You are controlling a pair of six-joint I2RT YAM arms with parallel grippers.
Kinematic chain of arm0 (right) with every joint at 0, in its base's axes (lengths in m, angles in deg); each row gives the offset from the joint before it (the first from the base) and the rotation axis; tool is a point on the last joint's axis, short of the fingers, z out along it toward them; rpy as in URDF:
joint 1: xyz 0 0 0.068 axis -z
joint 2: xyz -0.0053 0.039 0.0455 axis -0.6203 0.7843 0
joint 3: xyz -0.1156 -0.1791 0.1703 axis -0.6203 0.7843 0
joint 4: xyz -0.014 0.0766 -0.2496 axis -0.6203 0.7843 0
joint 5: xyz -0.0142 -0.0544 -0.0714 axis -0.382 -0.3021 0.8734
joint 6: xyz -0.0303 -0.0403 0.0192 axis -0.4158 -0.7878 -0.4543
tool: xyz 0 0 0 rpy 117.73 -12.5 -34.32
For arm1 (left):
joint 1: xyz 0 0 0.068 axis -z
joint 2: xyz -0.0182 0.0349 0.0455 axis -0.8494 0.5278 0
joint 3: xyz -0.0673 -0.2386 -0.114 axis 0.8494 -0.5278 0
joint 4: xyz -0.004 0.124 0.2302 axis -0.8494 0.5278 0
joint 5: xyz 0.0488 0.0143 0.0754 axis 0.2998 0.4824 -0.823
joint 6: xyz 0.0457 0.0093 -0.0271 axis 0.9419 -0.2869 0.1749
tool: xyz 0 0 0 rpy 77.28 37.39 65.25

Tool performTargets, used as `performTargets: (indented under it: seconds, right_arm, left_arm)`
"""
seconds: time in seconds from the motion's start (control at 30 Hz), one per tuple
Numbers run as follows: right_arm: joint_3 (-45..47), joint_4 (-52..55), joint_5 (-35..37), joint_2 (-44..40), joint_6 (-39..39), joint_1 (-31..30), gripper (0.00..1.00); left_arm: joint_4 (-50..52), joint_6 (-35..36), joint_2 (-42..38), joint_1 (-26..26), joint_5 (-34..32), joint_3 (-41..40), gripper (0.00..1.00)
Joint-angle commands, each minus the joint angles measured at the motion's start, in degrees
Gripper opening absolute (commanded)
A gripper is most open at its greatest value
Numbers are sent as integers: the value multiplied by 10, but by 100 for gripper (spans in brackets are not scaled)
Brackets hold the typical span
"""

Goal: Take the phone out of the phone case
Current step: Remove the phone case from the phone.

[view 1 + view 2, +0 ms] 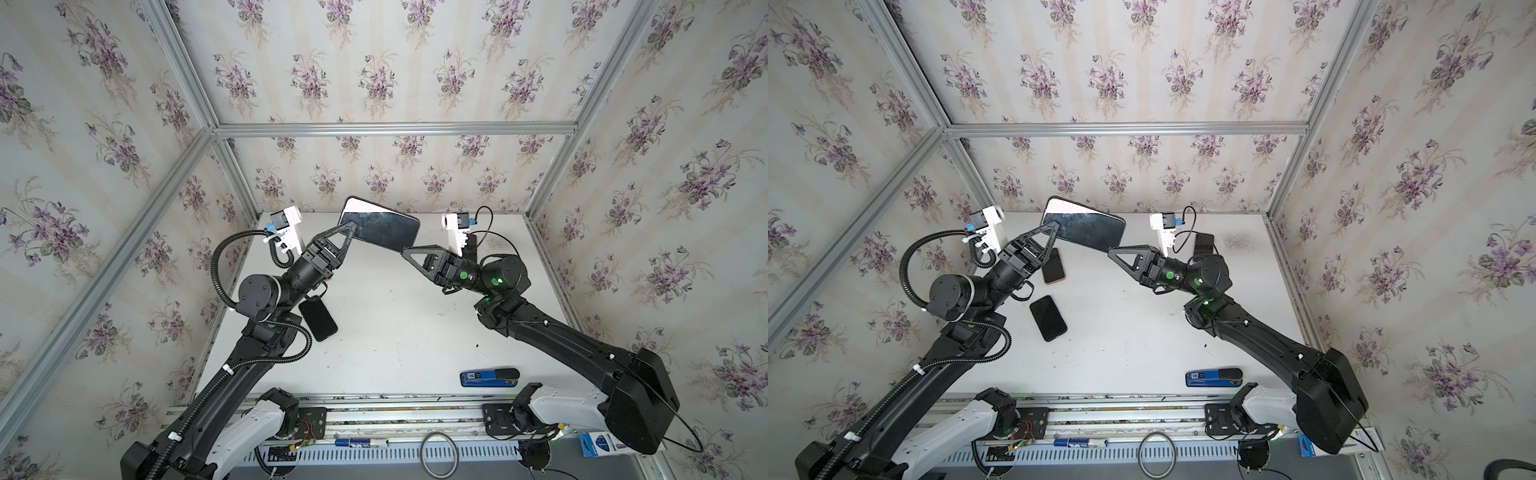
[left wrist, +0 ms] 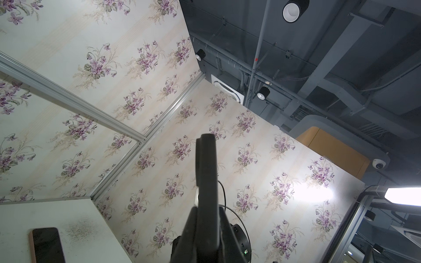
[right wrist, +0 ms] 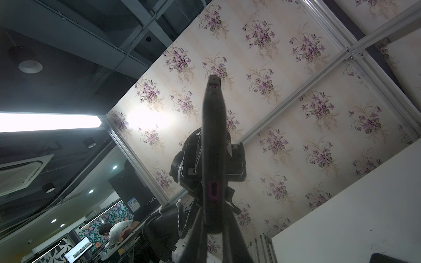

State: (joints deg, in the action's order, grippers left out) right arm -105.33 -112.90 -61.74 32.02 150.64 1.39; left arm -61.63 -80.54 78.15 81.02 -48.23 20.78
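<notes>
A phone in a black phone case (image 1: 380,226) (image 1: 1084,226) hangs in the air above the far side of the white table, screen up and dark. My left gripper (image 1: 351,229) (image 1: 1054,227) is shut on its left end. My right gripper (image 1: 405,250) (image 1: 1111,250) is shut on its near right corner. In the left wrist view the cased phone (image 2: 206,177) runs edge-on out of the left gripper (image 2: 206,218). In the right wrist view the case (image 3: 214,136) is also edge-on, a purple-lined port opening near the right gripper (image 3: 214,227).
On the table (image 1: 395,332) lie a black phone (image 1: 318,320) (image 1: 1048,318), a pink-edged phone (image 1: 1053,266) (image 2: 46,244), a dark phone at the far right (image 1: 1204,243), and a blue stapler (image 1: 490,377) (image 1: 1214,377) near the front. Flowered walls close three sides.
</notes>
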Motion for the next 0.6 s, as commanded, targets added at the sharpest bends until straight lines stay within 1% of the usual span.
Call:
performTargets:
  seconds: [0.0, 0.17, 0.27, 0.33, 0.4, 0.47, 0.57]
  right_arm:
    - [0, -36, -11, 1, 5, -1, 10]
    - [8, -36, -24, -1, -5, -1, 6]
    - [25, -29, -38, -13, -49, -1, 3]
    - [34, 13, -45, -28, -110, -1, 0]
    - [40, 65, -49, -41, -197, -1, 0]
    - [43, 129, -37, -57, -286, 0, 0]
    - [55, 136, -25, -75, -387, -2, 0]
  left_arm:
    - [-37, 0, -4, -1, -10, 0, 0]
    - [-13, -4, -2, -1, -9, 10, 0]
    - [19, -12, -2, -1, -1, 26, 0]
    - [57, -15, -4, -1, 2, 42, 0]
    - [109, -18, -3, -1, 8, 65, 0]
    - [145, -28, 4, 0, 22, 86, 0]
    - [174, -46, 18, 0, 47, 105, 0]
